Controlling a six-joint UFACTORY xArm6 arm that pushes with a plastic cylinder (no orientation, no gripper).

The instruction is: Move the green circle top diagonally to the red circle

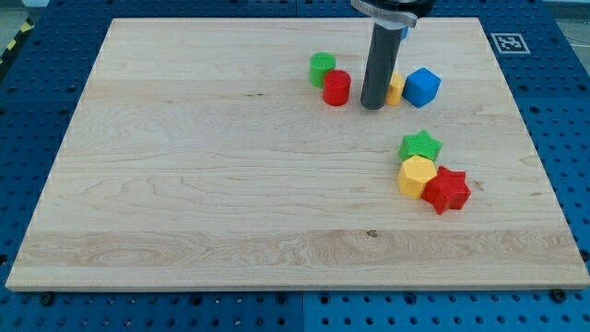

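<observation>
**Green circle already tucked up against the red one, tip parked just to the right**

No pincer on this rig, so there's nothing released or clenched to report, just a plain dark rod. My tip (372,106) sits on the desk (184,184) near the view's top, just right of the red circle (336,88) with a small gap between them, so it isn't touching it as far as I can tell. Right behind the rod, on its right side, a yellow block (396,89) peeks out, mostly hidden, so I can't call its shape. The blue cube (422,87) is just beyond that.

The green circle (322,69) is up and to the left of the red circle, apparently touching it. That reads to me as diagonal-top placement already, or very close.

Handling-wise, the green circle looks like a small, light, rigid plastic puck. I'd guess it slides easily on the smooth wood and can roll off the rod if hit off-centre. Any nudge should land square on its side wall, on the face opposite where I want it to go.

Well apart, toward the view's lower right, a green star (420,145), a yellow hexagon-ish block (415,174) and a red star (448,190) sit clustered together.
</observation>
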